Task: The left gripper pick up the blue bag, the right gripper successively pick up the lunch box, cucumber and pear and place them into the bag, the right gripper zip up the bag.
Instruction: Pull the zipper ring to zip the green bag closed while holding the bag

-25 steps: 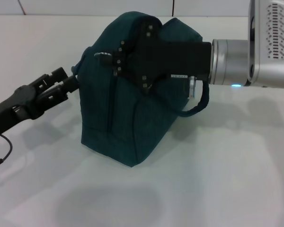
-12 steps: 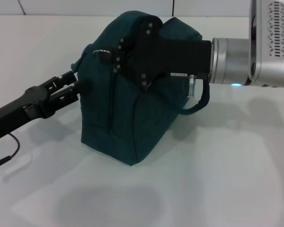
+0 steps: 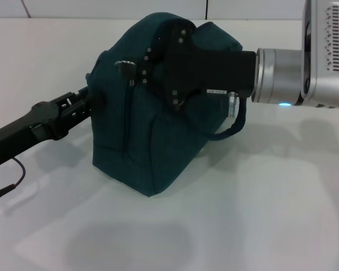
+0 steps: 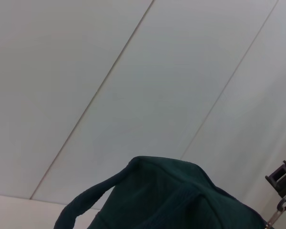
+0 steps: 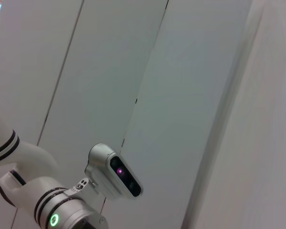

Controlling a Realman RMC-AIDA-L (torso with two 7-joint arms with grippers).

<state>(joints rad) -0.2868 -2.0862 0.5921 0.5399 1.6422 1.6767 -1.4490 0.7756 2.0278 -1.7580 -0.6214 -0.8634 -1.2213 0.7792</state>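
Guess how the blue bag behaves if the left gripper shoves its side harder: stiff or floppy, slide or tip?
Probably floppy: the blue bag is creased fabric, dented where the left gripper meets it. Likely to tip before sliding: it leans, tall on a narrow base on the table. The right gripper at its top may steady it.

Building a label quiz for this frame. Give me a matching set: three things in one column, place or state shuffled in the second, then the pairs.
Column 1:
1. left claw
2. right claw
3. blue bag

Column 2:
A. standing on the white table
B. at the bag's upper part, wrist lit blue
C. against the bag's side toward the robot's left

Pairs: 1-C, 2-B, 3-A
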